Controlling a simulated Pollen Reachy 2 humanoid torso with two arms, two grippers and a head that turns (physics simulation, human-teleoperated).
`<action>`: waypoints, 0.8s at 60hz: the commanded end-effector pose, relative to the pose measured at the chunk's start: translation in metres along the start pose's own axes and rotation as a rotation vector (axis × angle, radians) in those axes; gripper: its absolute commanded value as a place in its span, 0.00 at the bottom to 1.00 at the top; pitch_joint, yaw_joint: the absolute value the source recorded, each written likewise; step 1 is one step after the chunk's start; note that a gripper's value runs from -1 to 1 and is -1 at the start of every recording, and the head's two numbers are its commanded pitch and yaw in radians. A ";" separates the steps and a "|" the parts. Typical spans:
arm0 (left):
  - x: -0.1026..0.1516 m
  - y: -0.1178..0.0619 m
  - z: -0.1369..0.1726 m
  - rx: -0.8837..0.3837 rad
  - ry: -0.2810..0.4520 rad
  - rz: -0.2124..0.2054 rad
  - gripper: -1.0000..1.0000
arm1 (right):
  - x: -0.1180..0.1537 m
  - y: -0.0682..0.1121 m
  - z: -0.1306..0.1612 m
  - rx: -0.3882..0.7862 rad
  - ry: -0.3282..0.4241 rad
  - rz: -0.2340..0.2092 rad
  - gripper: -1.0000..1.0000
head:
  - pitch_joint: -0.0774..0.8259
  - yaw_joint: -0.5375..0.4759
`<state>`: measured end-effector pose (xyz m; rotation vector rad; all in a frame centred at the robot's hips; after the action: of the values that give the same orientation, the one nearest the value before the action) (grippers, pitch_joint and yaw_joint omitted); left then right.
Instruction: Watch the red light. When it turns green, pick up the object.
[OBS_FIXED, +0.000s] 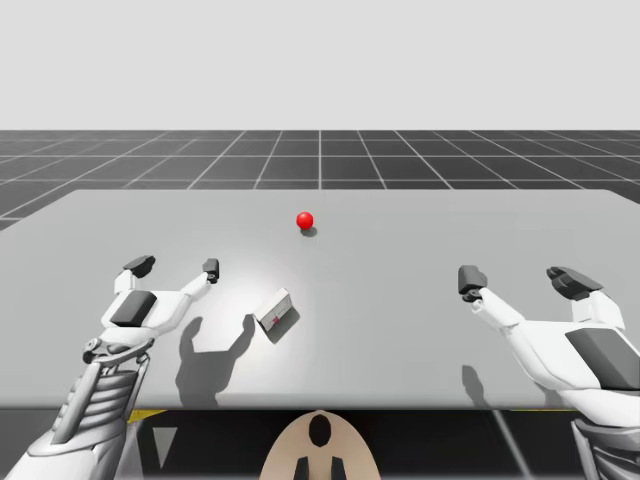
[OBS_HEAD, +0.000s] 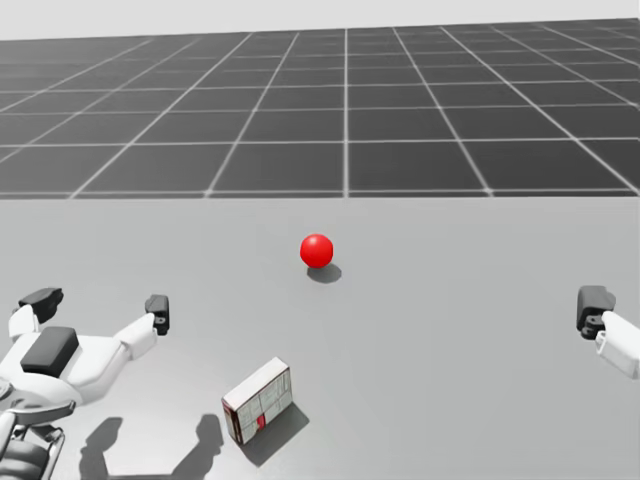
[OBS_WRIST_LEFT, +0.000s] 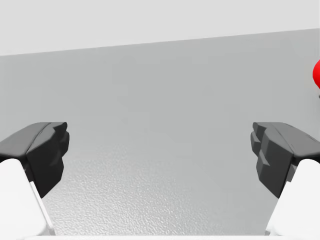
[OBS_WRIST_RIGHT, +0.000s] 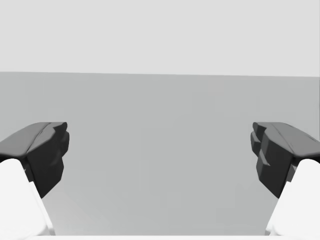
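A small white box (OBS_FIXED: 275, 311) is seen near the front of the bench (OBS_FIXED: 420, 330), left of centre and turned at an angle. Red and grey print is carried on it, too fine to be read. The bench is plain pale grey; a dark gridded floor (OBS_FIXED: 320, 155) is seen beyond it. The light (OBS_FIXED: 305, 220), a red ball, is set farther back. The left hand (OBS_FIXED: 175, 267) is held released just left of the box, apart from it. The right hand (OBS_FIXED: 522, 280) is held released well to the right.

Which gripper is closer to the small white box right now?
Left. My left gripper is close beside the small white box, on its left; my right gripper is far away on its other side.
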<state>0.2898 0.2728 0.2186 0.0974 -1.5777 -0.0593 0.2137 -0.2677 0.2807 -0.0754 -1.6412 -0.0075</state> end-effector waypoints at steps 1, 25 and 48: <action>0.000 0.000 0.000 0.001 -0.001 -0.004 0.00 | 0.000 0.000 0.000 -0.001 0.001 -0.004 0.00 | 0.52 0.59; 0.000 0.000 0.000 0.000 0.000 -0.004 0.00 | 0.000 0.001 0.000 -0.002 0.002 -0.003 0.00 | 0.52 0.59; -0.001 -0.001 0.000 -0.001 0.000 -0.004 0.00 | -0.001 0.000 0.000 -0.006 0.000 0.009 0.00 | 0.52 0.59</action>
<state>0.2901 0.2722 0.2181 0.1001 -1.5780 -0.0628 0.2138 -0.2677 0.2802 -0.0870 -1.6411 -0.0028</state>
